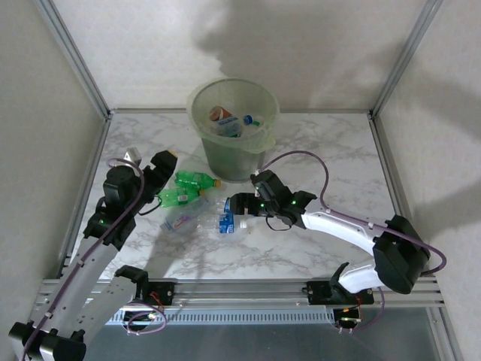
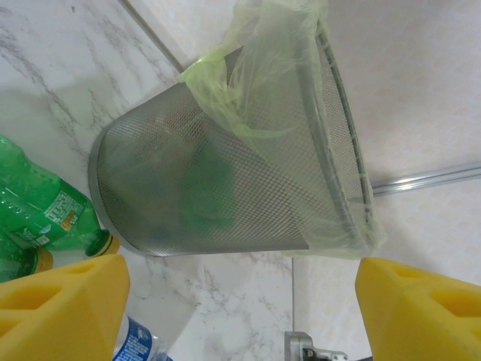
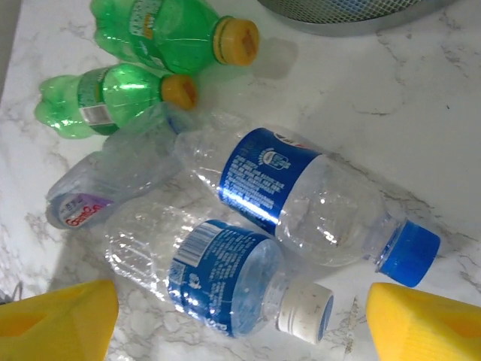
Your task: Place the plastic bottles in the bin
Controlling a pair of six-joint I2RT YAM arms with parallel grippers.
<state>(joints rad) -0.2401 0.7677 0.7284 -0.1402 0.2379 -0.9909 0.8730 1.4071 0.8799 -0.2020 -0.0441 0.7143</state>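
On the bench [image 1: 338, 158] we see the bin [image 1: 225, 154] at the back, with green bottles [image 1: 192, 180] and clear blue-labelled bottles [image 3: 301, 195] lying before it. The left end effector [image 2: 240, 308] gapes empty facing the bin. The right end effector [image 3: 240, 320] gapes empty above the clear blue-labelled bottles.

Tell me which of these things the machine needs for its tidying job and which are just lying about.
Part of the job:
- round mesh bin with pale-green plastic liner
- green plastic bottles with yellow caps
- clear plastic bottles with blue labels
- crumpled clear bottle with purple label
- bottles already inside the bin

Just there:
- white marble-patterned tabletop
- purple cable
- aluminium frame rail
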